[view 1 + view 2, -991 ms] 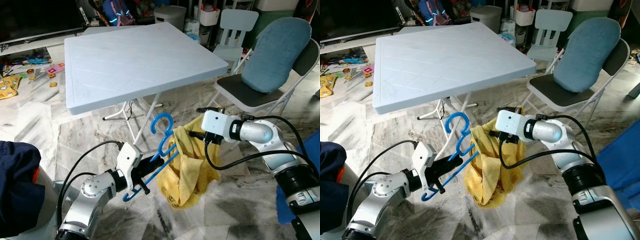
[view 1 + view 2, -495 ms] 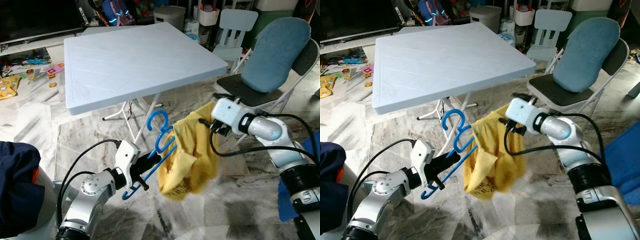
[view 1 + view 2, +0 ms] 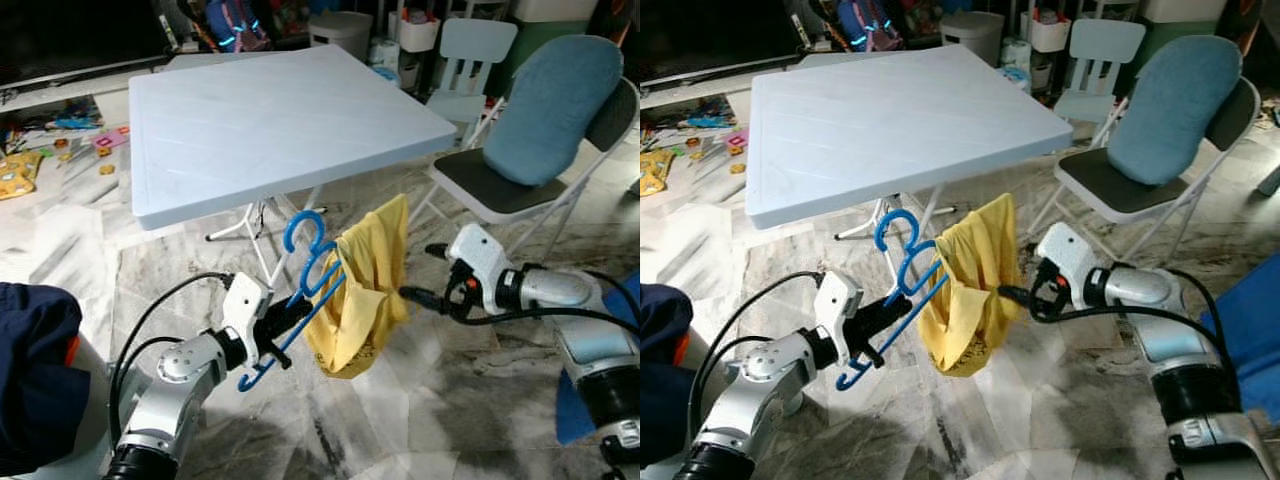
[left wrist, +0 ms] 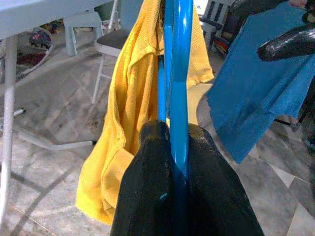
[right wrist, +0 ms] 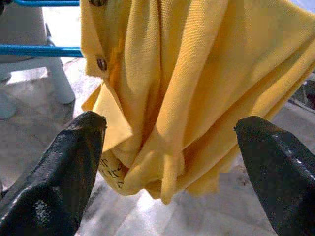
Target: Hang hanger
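Count: one blue hanger point(image 3: 300, 300) with two hooks stacked at its top end, one yellow shirt point(image 3: 362, 290), one white folding table point(image 3: 270, 120), one folding chair point(image 3: 530, 180) carrying one blue cushion point(image 3: 550, 105), one small white chair point(image 3: 470, 55) behind it, and two grippers.

The hanger is held above the marble floor point(image 3: 420, 400), in front of the table's near edge. Its long axis runs diagonally, from its low end at about 7 o'clock up to the hooks at about 1 o'clock; the hooks point up toward the table edge. The bars run close together along that line.

The left gripper point(image 3: 275, 335) is clamped on the hanger near its lower end; in the left wrist view the two black fingers point(image 4: 147, 196) are pressed tight on either side of the blue bar, so the hold is narrow and firm.

The shirt is draped over the upper part of the hanger and hangs bunched at 3 o'clock of it, its lower edge clear of the floor.

The right gripper point(image 3: 415, 294) sits at 3 o'clock of the shirt, just beside the fabric, pointing at it. In the right wrist view its fingers point(image 5: 59, 167) stand wide apart with the shirt point(image 5: 182, 93) ahead of them, gripping nothing.

A dark blue cloth point(image 3: 35, 370) lies at the 8 o'clock corner of the left eye view.
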Robot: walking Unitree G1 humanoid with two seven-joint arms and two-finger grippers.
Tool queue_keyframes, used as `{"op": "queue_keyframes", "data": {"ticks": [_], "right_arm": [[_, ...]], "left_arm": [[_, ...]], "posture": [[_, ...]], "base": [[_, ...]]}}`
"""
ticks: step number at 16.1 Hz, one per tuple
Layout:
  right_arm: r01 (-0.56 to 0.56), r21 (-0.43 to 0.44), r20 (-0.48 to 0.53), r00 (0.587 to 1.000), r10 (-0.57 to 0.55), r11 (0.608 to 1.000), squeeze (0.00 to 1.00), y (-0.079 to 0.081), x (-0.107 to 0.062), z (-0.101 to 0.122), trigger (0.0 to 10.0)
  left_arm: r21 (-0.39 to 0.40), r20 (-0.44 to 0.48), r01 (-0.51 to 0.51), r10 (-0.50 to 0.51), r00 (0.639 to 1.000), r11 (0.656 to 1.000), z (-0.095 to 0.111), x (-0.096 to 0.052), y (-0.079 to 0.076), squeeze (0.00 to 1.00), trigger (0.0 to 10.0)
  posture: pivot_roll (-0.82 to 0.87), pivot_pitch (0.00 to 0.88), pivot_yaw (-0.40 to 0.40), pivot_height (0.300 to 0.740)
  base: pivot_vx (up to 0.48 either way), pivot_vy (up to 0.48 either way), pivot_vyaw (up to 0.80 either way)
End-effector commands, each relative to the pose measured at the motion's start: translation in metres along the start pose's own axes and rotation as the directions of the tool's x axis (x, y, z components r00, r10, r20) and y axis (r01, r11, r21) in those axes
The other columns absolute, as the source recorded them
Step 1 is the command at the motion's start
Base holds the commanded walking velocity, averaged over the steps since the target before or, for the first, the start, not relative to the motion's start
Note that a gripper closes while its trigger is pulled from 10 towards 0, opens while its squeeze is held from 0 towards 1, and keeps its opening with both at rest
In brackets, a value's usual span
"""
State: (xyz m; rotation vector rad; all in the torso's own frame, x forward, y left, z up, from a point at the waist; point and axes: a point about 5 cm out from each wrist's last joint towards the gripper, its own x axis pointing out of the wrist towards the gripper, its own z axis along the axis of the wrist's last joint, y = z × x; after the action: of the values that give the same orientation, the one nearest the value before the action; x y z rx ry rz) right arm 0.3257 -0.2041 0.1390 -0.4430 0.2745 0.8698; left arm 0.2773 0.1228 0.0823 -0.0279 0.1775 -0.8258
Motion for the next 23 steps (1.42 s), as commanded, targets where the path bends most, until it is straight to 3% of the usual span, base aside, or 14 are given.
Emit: {"op": "queue_keyframes", "data": {"ticks": [1, 4, 7, 8, 13, 17, 20, 23], "right_arm": [[0.01, 0.002, 0.039, 0.999, -0.01, 1.0, 0.0, 0.0, 0.003, 0.008, 10.0], [-0.002, 0.103, 0.087, 0.996, -0.007, 0.995, 0.0, 0.02, 0.022, 0.012, 10.0], [0.067, 0.166, 0.111, 0.99, -0.086, 0.984, 0.0, 0.03, 0.039, 0.013, 10.0], [0.093, 0.173, 0.123, 0.986, -0.115, 0.98, 0.0, 0.03, 0.042, 0.014, 0.0], [0.225, 0.216, 0.136, 0.956, -0.258, 0.95, 0.0, 0.018, 0.044, 0.019, 0.0], [0.205, 0.185, 0.158, 0.959, -0.235, 0.961, 0.0, 0.012, 0.036, 0.018, 0.0], [0.268, 0.183, 0.131, 0.947, -0.294, 0.946, 0.0, -0.001, 0.028, 0.014, 0.0], [0.289, 0.204, 0.135, 0.938, -0.319, 0.936, 0.0, -0.002, 0.03, 0.015, 0.0]], "left_arm": [[0.033, 0.058, -0.002, 0.0, 0.998, 0.999, 0.015, 0.002, 0.005, 0.0, 0.0], [0.026, 0.09, 0.04, -0.042, 0.995, 0.999, 0.023, 0.005, -0.001, 0.0, 0.0], [0.022, 0.106, 0.093, -0.095, 0.99, 0.995, 0.027, 0.005, -0.009, 0.0, 0.0], [0.018, 0.107, 0.104, -0.106, 0.989, 0.994, 0.026, 0.005, -0.011, 0.0, 0.0], [0.013, 0.101, 0.117, -0.118, 0.988, 0.993, 0.026, 0.005, -0.013, 0.0, 0.0], [0.015, 0.089, 0.11, -0.111, 0.99, 0.994, 0.024, 0.002, -0.01, 0.0, 0.0], [0.019, 0.088, 0.107, -0.108, 0.99, 0.994, 0.024, 0.003, -0.01, 0.0, 0.0], [0.019, 0.089, 0.109, -0.11, 0.99, 0.994, 0.024, 0.004, -0.011, 0.0, 0.0]], "posture": [[-0.12, 0.0, 0.049, 0.74], [-0.12, 0.0, 0.05, 0.74], [-0.11, 0.0, 0.047, 0.74], [-0.11, 0.0, 0.047, 0.74], [-0.11, 0.0, 0.044, 0.74], [-0.12, 0.0, 0.045, 0.74], [-0.12, 0.0, 0.044, 0.74], [-0.12, 0.0, 0.042, 0.74]], "base": [[0.0, 0.0, 0.0], [0.0, 0.0, 0.0], [0.0, 0.0, 0.0], [0.0, 0.0, 0.0], [0.0, 0.0, 0.0], [0.0, 0.0, 0.0], [0.0, 0.0, 0.0], [0.0, 0.0, 0.0]]}}
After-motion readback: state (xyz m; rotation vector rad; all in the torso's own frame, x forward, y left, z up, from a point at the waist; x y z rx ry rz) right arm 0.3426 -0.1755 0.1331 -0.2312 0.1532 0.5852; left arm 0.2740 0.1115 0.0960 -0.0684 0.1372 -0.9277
